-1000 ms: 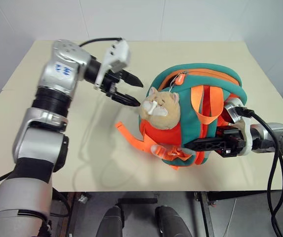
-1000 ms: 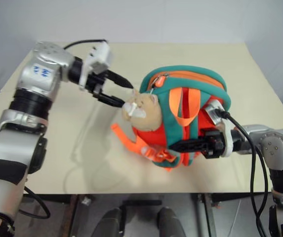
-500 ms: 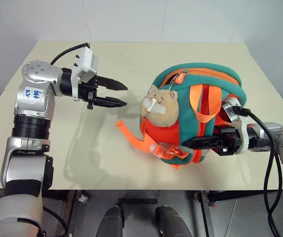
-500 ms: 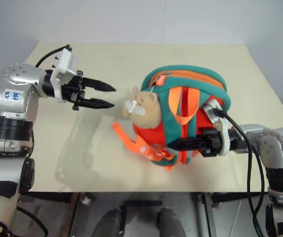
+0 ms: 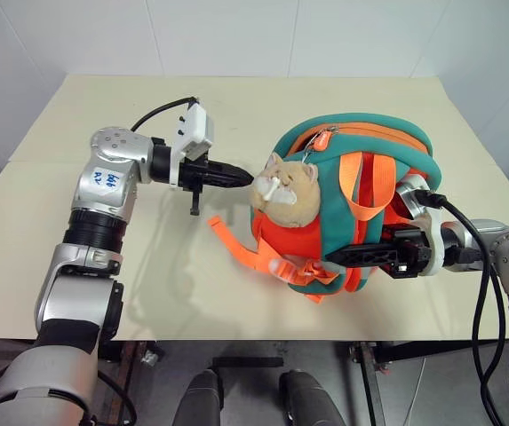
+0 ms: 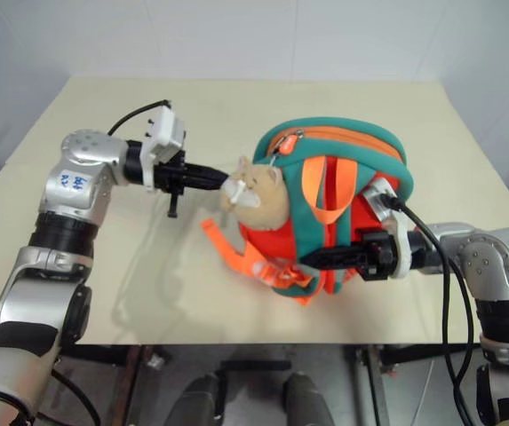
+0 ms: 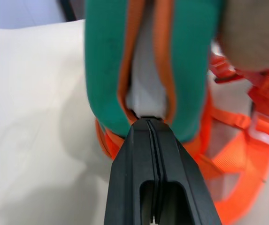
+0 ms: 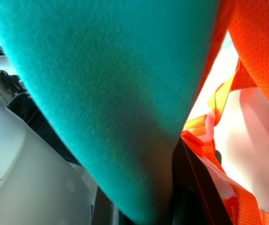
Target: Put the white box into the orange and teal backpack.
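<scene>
smooth beige table (image 5: 103, 293); padded orange and teal backpack (image 5: 361, 142), plush head (image 5: 288, 191).

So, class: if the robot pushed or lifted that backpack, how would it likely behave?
The backpack probably gives when pushed: its padded fabric bulges softly. Its loose orange straps would likely dangle. It may tip, standing rounded on the table.

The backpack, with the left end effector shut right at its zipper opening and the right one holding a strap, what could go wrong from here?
1. The left end effector is shut at the end of the backpack's opening, where something white shows; pushing could shove the bag, not the contents.
2. The right end effector holds only a teal strap, so the bag may tip or slide.
3. The loose orange webbing could snag the left fingers.
</scene>
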Motion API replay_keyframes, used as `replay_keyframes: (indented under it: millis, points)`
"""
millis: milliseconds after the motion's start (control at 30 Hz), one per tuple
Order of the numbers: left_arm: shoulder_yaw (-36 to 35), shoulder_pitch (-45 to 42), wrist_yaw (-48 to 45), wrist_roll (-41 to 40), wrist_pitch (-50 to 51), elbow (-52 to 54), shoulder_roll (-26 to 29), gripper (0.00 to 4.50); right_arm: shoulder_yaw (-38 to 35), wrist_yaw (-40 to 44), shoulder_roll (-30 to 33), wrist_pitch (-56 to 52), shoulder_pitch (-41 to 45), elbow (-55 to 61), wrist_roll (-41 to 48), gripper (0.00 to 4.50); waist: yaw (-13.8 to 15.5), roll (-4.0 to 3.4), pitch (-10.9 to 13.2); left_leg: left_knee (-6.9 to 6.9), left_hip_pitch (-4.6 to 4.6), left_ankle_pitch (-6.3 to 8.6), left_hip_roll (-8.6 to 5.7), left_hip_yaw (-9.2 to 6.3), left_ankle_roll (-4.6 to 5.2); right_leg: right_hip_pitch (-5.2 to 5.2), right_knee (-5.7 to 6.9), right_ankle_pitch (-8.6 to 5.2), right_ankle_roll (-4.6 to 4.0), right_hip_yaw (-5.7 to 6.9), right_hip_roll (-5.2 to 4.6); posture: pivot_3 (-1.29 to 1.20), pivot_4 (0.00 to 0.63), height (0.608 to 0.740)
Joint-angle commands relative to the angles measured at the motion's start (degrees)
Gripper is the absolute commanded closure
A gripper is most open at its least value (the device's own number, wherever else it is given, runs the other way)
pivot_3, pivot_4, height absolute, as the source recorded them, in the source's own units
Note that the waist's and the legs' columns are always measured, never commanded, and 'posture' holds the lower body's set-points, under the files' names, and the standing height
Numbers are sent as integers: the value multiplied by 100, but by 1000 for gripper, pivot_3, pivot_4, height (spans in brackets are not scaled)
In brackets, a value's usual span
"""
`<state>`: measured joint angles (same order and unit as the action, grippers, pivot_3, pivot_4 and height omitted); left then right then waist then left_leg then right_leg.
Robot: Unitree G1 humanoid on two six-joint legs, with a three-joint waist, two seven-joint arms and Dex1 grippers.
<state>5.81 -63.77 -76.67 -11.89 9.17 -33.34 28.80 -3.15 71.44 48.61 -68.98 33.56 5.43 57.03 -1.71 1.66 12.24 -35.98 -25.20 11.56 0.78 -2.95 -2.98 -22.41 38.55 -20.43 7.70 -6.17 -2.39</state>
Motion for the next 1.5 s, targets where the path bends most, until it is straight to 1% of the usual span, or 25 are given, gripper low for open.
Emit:
replay_keyframes:
  millis: [33, 367, 467, 600, 700, 767, 867, 967, 1033, 1100, 1200, 1300, 1367, 1467, 1500]
  points:
    - [14, -206, 154, 63, -224, -96, -217, 4487, -232, -74, 12, 0, -50, 220, 168, 4373, 10, 0, 0, 0, 0, 0, 0, -1, 0, 0, 0, 0, 0, 1, 0, 0, 150, 740]
    - [71, -39, 56, -83, -26, 176, -607, 4487, -392, -337, -81, -14, -256, 365, 329, 4373, 9, 0, 0, -2, 0, 0, -1, -1, 0, 2, 0, 0, 0, 0, -1, 0, 150, 740]
    - [56, -10, 100, -61, 26, 235, -625, 4487, -435, -397, -101, -14, -319, 410, 381, 4373, 7, 0, 0, -2, 0, 0, -2, -1, 0, 2, 0, 1, 1, 0, -1, 0, 150, 740]
    - [124, -19, 266, 116, -70, 59, -642, 4487, -453, -422, -84, 6, -350, 392, 406, 4373, 4, 0, 0, 0, 1, 0, -1, -1, 0, 2, 0, 1, 1, -1, 0, 0, 150, 740]
    - [204, -46, 504, 247, -164, -80, -796, 4487, -426, -454, -116, 20, -318, 371, 408, 4373, 9, 0, 0, -1, 0, 0, -2, -1, 0, 2, -1, 1, 1, -1, 0, 0, 150, 740]
    - [140, -41, 610, 163, -57, -25, -869, 4487, -417, -487, -147, 26, -307, 374, 418, 4373, 12, 0, 0, -2, 1, 0, -2, -1, 0, 3, -1, 1, 1, -1, -1, 0, 150, 740]
    - [-45, 15, 433, 11, 25, 253, -583, 4487, -446, -490, -139, 37, -365, 397, 430, 4373, -15, 0, 0, -1, -1, 0, -2, -1, 0, 2, -2, 1, 2, -1, 0, 0, 150, 740]
    - [-364, 172, 159, -251, -17, 616, -66, 4487, -461, -492, -138, 65, -420, 394, 419, 4373, -70, 0, 0, 8, 2, 0, 3, 2, 0, -3, -1, 1, 1, -5, 4, 0, 150, 740]
    - [-468, 240, 92, -362, 5, 758, 120, 4487, -462, -494, -142, 78, -433, 389, 414, 4373, -77, 0, 0, 16, 4, -2, 6, 1, -3, -5, -1, 0, 0, -4, 7, 0, 150, 740]
    - [-653, 348, 33, -593, 302, 1018, 344, 4487, -450, -489, -162, 97, -447, 372, 394, 4373, -49, 0, 0, 15, 4, -2, 4, -2, -4, -4, -1, 0, -1, -1, 5, 0, 150, 740]
    - [-968, 807, -5, -1191, 1180, 2143, 747, 3871, -367, -459, -213, 152, -428, 306, 320, 4373, -28, 0, 0, 8, 2, -1, 0, 0, -2, 2, -6, 0, 0, -2, -2, 0, 150, 740]
    - [-1071, 1347, 16, -1926, 2202, 3369, 1027, 3002, -313, -423, -238, 195, -388, 239, 270, 4373, -20, 0, 0, 8, 2, -1, 2, -2, -2, 4, -6, 0, 0, -1, -3, 0, 150, 740]
    - [-1132, 1590, 151, -2272, 2614, 3896, 1098, 2356, -273, -372, -229, 202, -376, 202, 259, 4373, 0, 0, 0, 8, 4, -1, 4, -4, -2, 4, -3, 0, 0, 0, -2, 0, 150, 740]
    - [-1167, 1760, 523, -2382, 2674, 4270, 978, 1478, -225, -329, -239, 228, -336, 141, 218, 4373, 9, 0, 0, 2, 6, -2, 2, -17, -2, 14, -5, 1, -2, 11, -2, 0, 150, 740]
    - [-1167, 1779, 619, -2386, 2643, 4315, 936, 1112, -214, -324, -244, 235, -325, 128, 208, 4373, 6, 0, 0, 0, 11, -2, 0, -17, -1, 22, -6, 3, -2, 11, -2, 0, 150, 740]
